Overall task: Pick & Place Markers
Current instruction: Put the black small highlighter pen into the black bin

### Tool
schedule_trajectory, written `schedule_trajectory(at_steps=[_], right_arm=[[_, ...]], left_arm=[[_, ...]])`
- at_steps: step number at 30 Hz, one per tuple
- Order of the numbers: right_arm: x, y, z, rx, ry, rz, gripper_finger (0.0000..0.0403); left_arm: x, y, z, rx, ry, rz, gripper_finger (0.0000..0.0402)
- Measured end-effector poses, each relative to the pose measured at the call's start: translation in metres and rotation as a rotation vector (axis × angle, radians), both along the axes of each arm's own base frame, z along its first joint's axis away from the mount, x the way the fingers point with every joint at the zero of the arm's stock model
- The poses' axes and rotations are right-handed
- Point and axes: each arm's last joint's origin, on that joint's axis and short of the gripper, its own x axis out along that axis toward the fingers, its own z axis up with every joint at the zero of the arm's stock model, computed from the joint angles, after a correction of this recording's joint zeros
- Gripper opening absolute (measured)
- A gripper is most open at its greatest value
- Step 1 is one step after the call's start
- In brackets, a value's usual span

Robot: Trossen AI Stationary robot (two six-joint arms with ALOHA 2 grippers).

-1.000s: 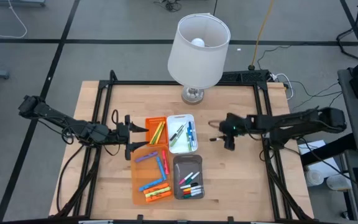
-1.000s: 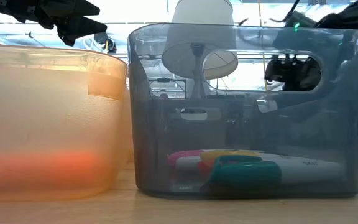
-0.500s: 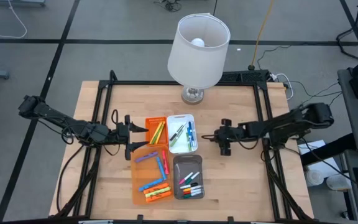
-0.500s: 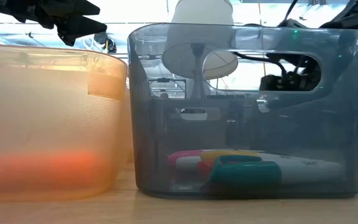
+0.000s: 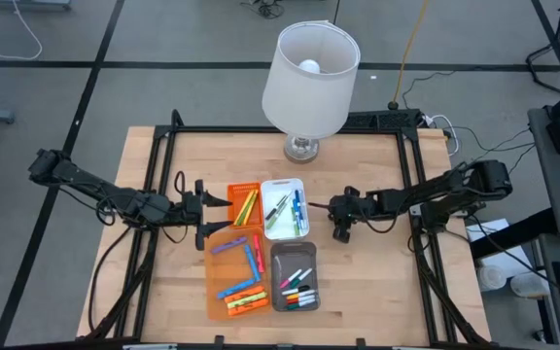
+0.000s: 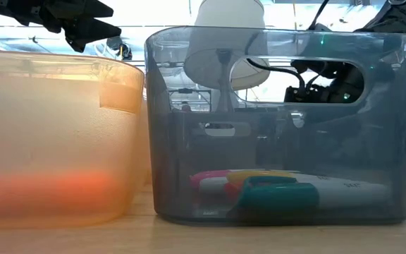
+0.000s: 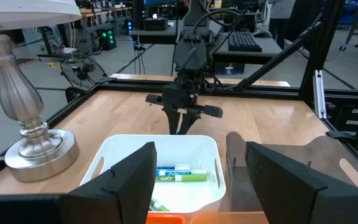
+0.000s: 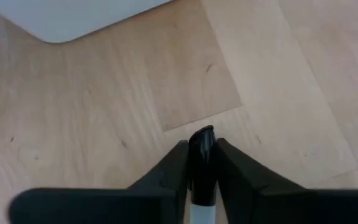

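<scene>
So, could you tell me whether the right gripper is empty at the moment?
No, the right gripper is shut on a black marker that pokes out between its fingers.

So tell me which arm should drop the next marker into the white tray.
Right. Its tool is shut on a black marker right beside the white tray; the left tool sits open and empty by the orange trays.

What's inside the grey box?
Inside the grey tray lie several markers: pink, green, red, black, white-bodied. The low view shows pink, yellow and teal ones; anything beneath them is hidden.
</scene>
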Motion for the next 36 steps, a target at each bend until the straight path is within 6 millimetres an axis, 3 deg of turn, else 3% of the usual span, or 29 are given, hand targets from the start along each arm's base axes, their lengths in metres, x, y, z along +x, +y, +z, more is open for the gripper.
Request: schedule_trajectory(at_steps=[4, 8, 13, 17, 23, 30, 36], right_arm=[[-0.001, 0.001, 0.000, 0.021, 0.006, 0.014, 0.0028], [0.005, 0.004, 0.003, 0.004, -0.065, 0.014, 0.0028], [0.018, 0.021, 0.013, -0.014, -0.247, 0.138, 0.0028], [0.019, 0.035, 0.031, -0.066, -0.363, 0.177, 0.0028], [0.002, 0.049, 0.057, -0.169, -0.437, 0.110, 0.0028], [0.001, 0.088, 0.091, -0.123, -0.657, 0.264, 0.0028], [0.033, 0.135, 0.121, -0.182, -0.651, 0.366, 0.0028]], left_arm=[[0.000, 0.000, -0.001, 0.002, 0.006, 0.000, 0.0250], [0.000, 0.000, -0.001, -0.001, 0.006, 0.001, 0.0250], [0.000, 0.000, -0.001, -0.005, 0.007, 0.001, 0.0250], [0.000, 0.000, -0.001, -0.004, 0.008, 0.001, 0.0250], [0.000, 0.000, -0.001, -0.001, 0.008, 0.001, 0.0250], [0.000, 0.000, -0.001, -0.001, 0.007, 0.000, 0.0250], [0.000, 0.000, 0.000, -0.004, 0.004, 0.001, 0.0250]])
